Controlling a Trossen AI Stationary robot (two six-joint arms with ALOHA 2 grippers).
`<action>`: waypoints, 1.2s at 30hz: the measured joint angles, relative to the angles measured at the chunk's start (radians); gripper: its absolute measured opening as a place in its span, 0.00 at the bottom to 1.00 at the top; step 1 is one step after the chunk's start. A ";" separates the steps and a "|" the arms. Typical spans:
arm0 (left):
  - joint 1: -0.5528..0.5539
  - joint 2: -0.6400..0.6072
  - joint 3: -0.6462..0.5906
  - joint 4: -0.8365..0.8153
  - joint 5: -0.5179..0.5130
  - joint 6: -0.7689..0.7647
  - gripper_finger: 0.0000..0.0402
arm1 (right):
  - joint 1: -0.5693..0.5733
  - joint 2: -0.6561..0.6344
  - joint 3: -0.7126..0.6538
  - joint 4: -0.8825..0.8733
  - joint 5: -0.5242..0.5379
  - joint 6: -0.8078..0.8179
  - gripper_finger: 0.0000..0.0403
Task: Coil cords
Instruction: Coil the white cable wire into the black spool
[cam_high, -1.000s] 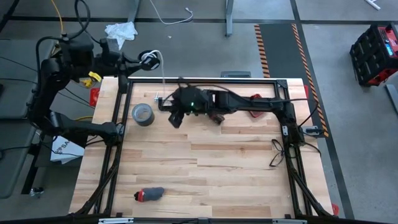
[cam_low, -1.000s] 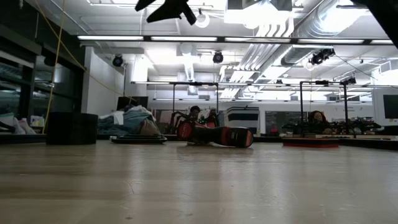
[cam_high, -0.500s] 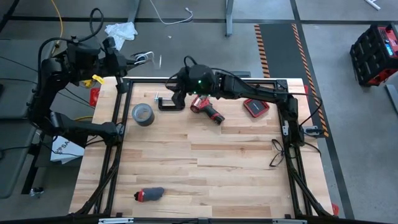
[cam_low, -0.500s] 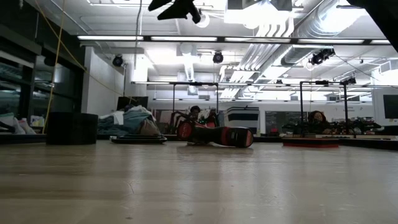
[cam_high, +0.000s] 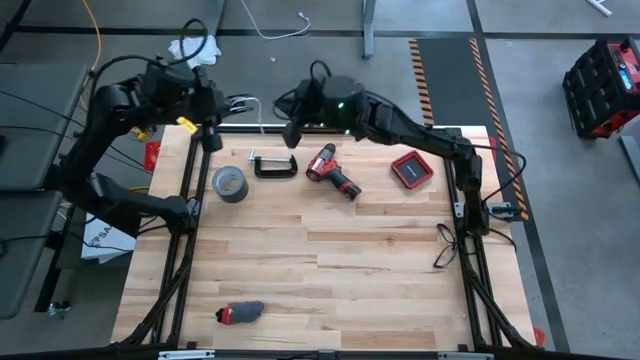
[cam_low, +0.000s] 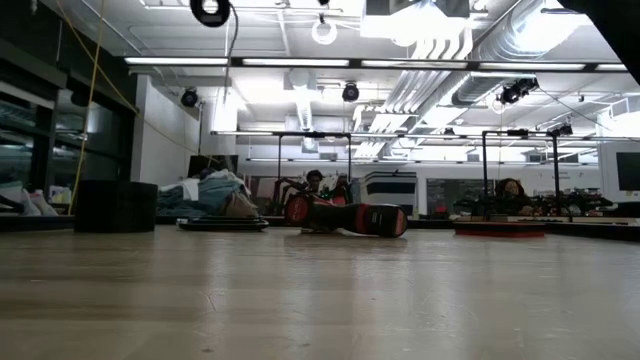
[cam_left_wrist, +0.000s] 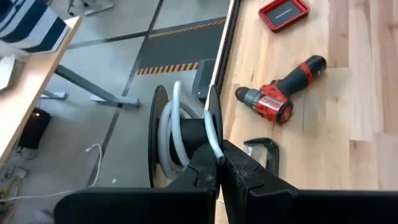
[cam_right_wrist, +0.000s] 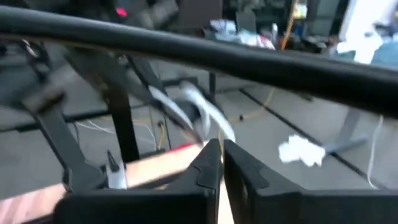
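The cord is a thin white cable (cam_left_wrist: 176, 121) wound between two black disc-shaped flanges (cam_left_wrist: 156, 149). It hangs in the air just past the table's far left edge (cam_high: 252, 103). The low view shows a round black disc with a pale centre (cam_low: 210, 10), with a thin strand hanging below it. My left gripper (cam_left_wrist: 219, 163) (cam_high: 222, 104) is shut on the rim of one black flange. My right gripper (cam_right_wrist: 219, 149) (cam_high: 289, 122) is close by on the right, over the far rail, shut and empty beside a blurred white strand (cam_right_wrist: 208, 118). My left gripper pinches the rim of the nearer black flange between its two fingertips. The fingers slant downward, and the wound disc sits just beyond them, lifted clear of the table. My right gripper is shut and empty, with a white strand (cam_right_wrist: 219, 132) close to its fingertips. The fingers are about level and point toward the table's far left. Blur hides which part of the cable this is.
On the table's far half lie a grey tape roll (cam_high: 229, 183), a black C-clamp (cam_high: 273, 165), a red drill (cam_high: 333, 172) and a red case (cam_high: 411, 170). A small red and grey object (cam_high: 240, 313) lies near the front edge. The black frame rail (cam_high: 330, 130) runs under both grippers.
My right gripper has risen and gone from over the clamp and drill toward the table's far edge, ending beside the cord. My left gripper has rolled and tipped downward, turning the disc with it. The cable end still hangs free, well above the table.
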 joint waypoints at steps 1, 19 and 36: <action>0.000 0.011 0.000 0.009 0.000 -0.005 0.00 | 0.000 0.000 0.023 -0.006 -0.011 -0.020 0.01; -0.170 0.178 0.000 0.098 -0.097 0.123 0.00 | -0.013 0.000 0.079 -0.205 -0.175 -0.167 0.00; -0.212 0.139 0.000 0.113 -0.121 0.191 0.00 | 0.050 -0.006 0.081 -0.320 -0.015 -0.324 0.24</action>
